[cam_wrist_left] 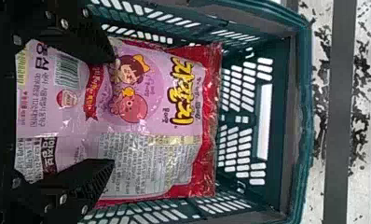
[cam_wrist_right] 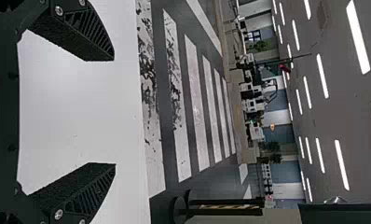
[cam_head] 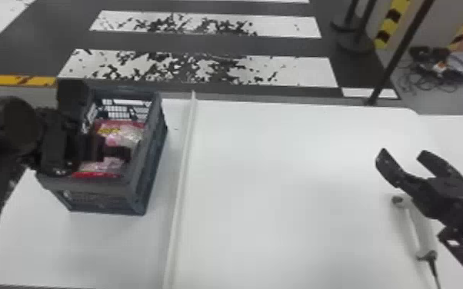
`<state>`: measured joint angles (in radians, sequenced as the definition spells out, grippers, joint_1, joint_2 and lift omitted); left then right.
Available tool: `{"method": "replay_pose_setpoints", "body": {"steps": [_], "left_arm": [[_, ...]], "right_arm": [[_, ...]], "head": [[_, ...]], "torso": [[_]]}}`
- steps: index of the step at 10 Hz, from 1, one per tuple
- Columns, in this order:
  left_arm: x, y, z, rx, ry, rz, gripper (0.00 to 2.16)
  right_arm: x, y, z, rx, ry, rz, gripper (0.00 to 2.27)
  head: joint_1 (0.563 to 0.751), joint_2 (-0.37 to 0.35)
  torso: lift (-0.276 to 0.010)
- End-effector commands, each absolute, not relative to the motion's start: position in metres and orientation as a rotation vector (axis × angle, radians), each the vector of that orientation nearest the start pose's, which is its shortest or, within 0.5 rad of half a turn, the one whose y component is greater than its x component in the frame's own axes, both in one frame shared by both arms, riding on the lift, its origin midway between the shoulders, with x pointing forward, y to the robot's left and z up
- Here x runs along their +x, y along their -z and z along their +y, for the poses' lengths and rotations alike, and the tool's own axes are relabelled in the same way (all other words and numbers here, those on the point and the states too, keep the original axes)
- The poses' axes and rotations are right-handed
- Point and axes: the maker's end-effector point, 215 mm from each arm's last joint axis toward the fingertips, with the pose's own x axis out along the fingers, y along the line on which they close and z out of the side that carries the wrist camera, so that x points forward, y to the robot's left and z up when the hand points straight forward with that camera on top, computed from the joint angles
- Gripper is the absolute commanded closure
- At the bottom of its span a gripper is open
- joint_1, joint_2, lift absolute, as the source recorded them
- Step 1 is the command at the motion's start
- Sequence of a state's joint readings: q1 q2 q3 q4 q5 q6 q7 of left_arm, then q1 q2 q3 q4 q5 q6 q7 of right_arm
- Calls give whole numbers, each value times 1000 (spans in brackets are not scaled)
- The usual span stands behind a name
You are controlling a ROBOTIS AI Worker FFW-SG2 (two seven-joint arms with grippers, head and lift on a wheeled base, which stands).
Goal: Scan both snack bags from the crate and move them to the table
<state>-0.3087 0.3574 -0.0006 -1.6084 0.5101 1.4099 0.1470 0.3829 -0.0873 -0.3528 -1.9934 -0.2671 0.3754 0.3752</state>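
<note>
The bag (cam_wrist_left: 141,95) is lying in the crate (cam_head: 100,187), printed side up, pinkish-purple w/ crinkled, shiny film & a red border along its far end. Yellow lettering is running across the part nearest that end, w/ two cartoon figs. beside it, one wearing a yellow bow; a barcode, a round red badge & a pale panel of small txt are also showing. Its film is creasing approx. mid-bag. Whether a 2nd bag is lying there too, can't tell.

L arm (cam_head: 9,119) is coming in from the L edge, its wrist hanging over the crate's L side. L gripper (cam_head: 108,151) is sitting inside the crate, over the bag, its fingers standing well apart, one to each side w/ printed film showing btwn them. Whether the tips are touching the film, can't tell.

R gripper (cam_head: 403,153) is hanging over the R part of the table (cam_head: 273,184), pointing fwd, fingers spread wide w/ nothing btwn them. The white scanner (cam_head: 419,226) is lying on the table near & partly behind it, cable trailing toward the robot. The crate is standing on the table, L of the raised strip (cam_head: 182,173).
</note>
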Motion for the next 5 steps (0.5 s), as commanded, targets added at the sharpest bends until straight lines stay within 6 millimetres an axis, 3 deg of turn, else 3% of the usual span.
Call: {"method": "replay_pose_setpoints", "body": {"steps": [1,2,3,5], "left_arm": [[510,492,333,-43,-11,1118,876],[504,501,331,-61,-16,1132,1932],[502,503,328,-74,-3,1136,2135],[497,505,328,-65,-10,1135,2132]], "right_arm": [[465,390,-335,159,-118,255,120],[465,391,-334,163,-122,255,120],[465,393,-334,168,-124,258,120],[459,394,-340,173,-118,258,120]], "head": [[695,-16],[695,-15],[695,-5],[695,-7]], "torso": [[-87],[-87],[-87],[-87]]}}
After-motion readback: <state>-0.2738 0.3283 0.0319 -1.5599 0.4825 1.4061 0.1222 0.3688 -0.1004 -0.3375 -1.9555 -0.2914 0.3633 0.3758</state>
